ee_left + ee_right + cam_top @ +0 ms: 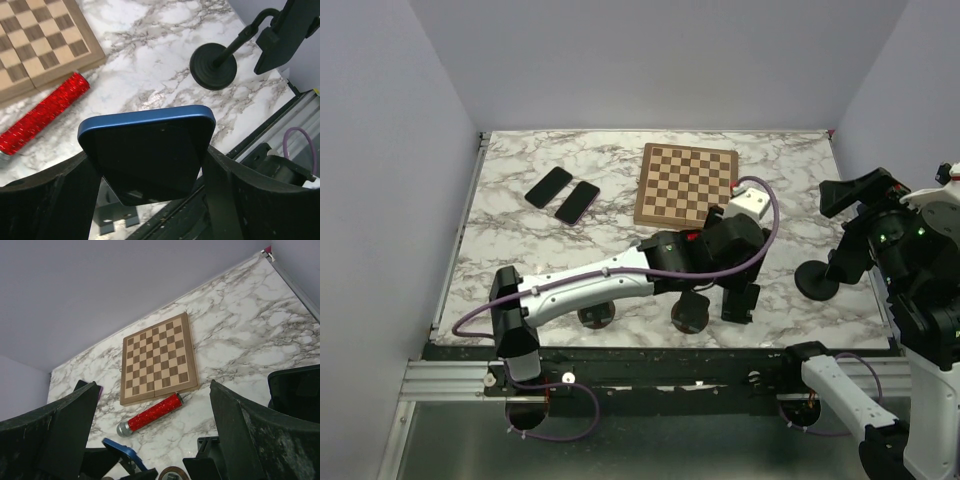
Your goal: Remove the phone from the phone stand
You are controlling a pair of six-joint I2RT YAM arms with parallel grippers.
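You're seeing the left arm (585,285) wearing a white shell over black joints, a purple cable (776,215) trailing along it; the left gripper (150,160) is showing matte black fingers (50,205).

Blue phone (146,150) in left tool (147,195)

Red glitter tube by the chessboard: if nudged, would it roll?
Probably rolls: the red glitter tube is round and lies on its side on the smooth marble table. It looks stiff, likely keeping shape when gripped. The chessboard edge nearby might stop it.
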